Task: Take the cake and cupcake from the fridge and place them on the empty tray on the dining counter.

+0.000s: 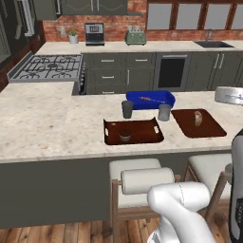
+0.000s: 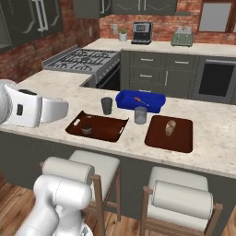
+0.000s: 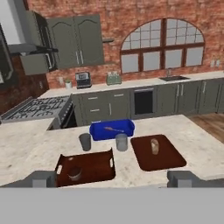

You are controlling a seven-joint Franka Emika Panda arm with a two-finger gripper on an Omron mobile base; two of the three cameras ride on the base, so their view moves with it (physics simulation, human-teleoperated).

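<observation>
Tool (image 3: 112, 178) spread wide, holding nothing, above the pale speckled stone counter (image 1: 47, 123).
We count one dark reddish-brown rimmed tray (image 1: 137, 135) near the front edge, two grey cups (image 1: 127, 109).

White rounded arm (image 1: 182, 209), smooth glossy shells, dark grey joint bands

On the pale worktop (image 2: 50, 90) a reddish-brown tray (image 2: 106, 131) carries a small brown cupcake (image 2: 86, 130). Behind it stand two grey cups (image 2: 107, 105), the bright blue tray (image 2: 154, 102) and a dark mat (image 2: 159, 136).
</observation>
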